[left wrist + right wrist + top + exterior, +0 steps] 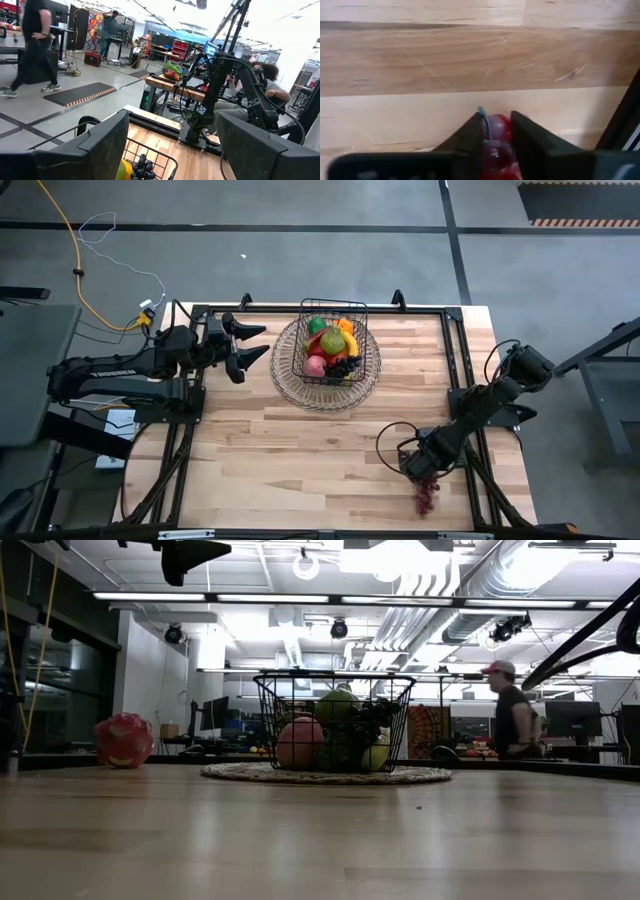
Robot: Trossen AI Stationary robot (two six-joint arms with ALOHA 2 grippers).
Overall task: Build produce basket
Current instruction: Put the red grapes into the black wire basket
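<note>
- While the basket (pixel 334 340) sits on a round woven tray (pixel 290 380) at the far middle of the table (pixel 300 460), produce fills it: a green fruit (pixel 333 341), a pink-red fruit (pixel 315 366), dark grapes (pixel 345 366).
- Right tool (pixel 418 468) is low over the table, well to the near right of the basket, fingers (pixel 470 137) pinched narrow on a red-purple grape bunch (pixel 428 498).
- Left tool (pixel 250 345) hovers just left of the basket, fingers spread wide, holding nothing.
- A pink dragon fruit (pixel 124 740) lies well left of the basket in the low view.
</note>
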